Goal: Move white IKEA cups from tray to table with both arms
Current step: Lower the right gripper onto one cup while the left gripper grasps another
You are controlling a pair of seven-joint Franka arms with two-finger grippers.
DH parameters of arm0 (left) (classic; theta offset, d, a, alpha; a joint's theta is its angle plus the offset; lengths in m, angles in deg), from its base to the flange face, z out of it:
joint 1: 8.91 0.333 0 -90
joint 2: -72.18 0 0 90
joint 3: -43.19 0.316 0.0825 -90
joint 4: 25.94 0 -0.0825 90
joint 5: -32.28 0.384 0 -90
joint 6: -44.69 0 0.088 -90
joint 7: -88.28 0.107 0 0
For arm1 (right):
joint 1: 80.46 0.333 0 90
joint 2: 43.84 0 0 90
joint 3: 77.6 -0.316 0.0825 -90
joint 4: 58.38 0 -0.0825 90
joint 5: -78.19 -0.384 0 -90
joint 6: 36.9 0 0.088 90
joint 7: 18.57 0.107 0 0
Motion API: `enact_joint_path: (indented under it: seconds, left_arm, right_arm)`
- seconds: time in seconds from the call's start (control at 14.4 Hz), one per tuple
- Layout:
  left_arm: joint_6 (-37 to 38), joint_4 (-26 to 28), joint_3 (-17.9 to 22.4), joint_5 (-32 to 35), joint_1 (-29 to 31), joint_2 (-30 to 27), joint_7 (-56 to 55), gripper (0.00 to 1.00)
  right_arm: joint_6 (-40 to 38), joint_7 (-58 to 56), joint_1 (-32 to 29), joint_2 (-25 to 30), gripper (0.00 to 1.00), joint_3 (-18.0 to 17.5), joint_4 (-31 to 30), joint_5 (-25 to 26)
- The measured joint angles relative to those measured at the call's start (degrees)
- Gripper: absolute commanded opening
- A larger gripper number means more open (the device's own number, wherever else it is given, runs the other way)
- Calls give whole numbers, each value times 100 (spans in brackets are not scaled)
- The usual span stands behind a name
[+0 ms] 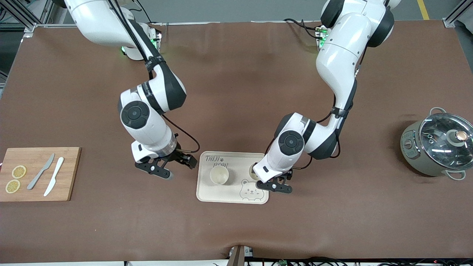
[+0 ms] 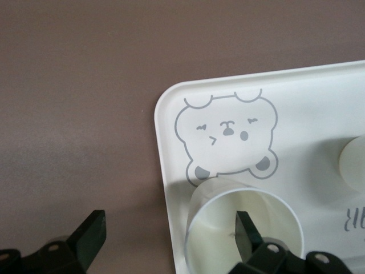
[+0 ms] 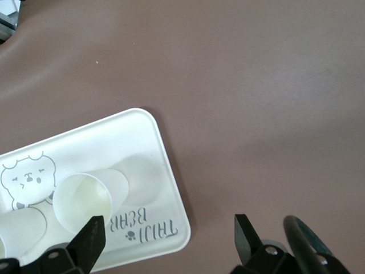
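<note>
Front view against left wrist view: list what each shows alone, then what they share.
Front view only: both arms, the right gripper over bare table beside the tray, a cutting board with lemon slices and knives, a lidded pot.

Left wrist view only: one finger inside a cup, jaws open.

Shared: bear tray, both cups.

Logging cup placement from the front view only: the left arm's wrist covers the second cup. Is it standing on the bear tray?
Observer: Yes; the left wrist view shows that white cup upright on the bear tray, beside the bear drawing.
Operator: Is it gripped?
Observer: No; the left gripper is open, one finger over the cup's mouth, the other off the tray.
Operator: And the other arm?
Observer: The right gripper is open, holding nothing.
</note>
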Motion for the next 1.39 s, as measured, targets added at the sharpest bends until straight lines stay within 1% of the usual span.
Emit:
enact_joint_path:
  seconds: [0.07, 0.14, 0.21, 0.28, 0.69, 0.97, 1.39]
  left_arm:
    - [-33, 0, 1, 0, 0, 21, 0, 100]
    - [-40, 0, 1, 0, 0, 34, 0, 93]
    - [-40, 0, 1, 0, 0, 44, -4, 41]
    - [-40, 0, 1, 0, 0, 50, -29, 0]
    - [-215, 33, 0, 64, -158, 66, -669, 0]
    - [-246, 35, 17, 72, -171, 68, -682, 0]
    - [-272, 8, 47, 72, -137, 54, -684, 0]
  right_arm:
    - [27, 30, 31, -110, 100, 2, 92, 0]
    - [58, 94, 64, -207, 100, 4, 179, 0]
    - [121, 143, 96, -282, 100, 4, 242, 1]
    - [184, 177, 123, -339, 100, 5, 281, 4]
    - [638, 431, 306, -666, 100, 28, 313, 93]
    - [886, 690, 446, -906, 100, 41, 321, 252]
    - [1261, 828, 555, -1197, 100, 50, 343, 261]
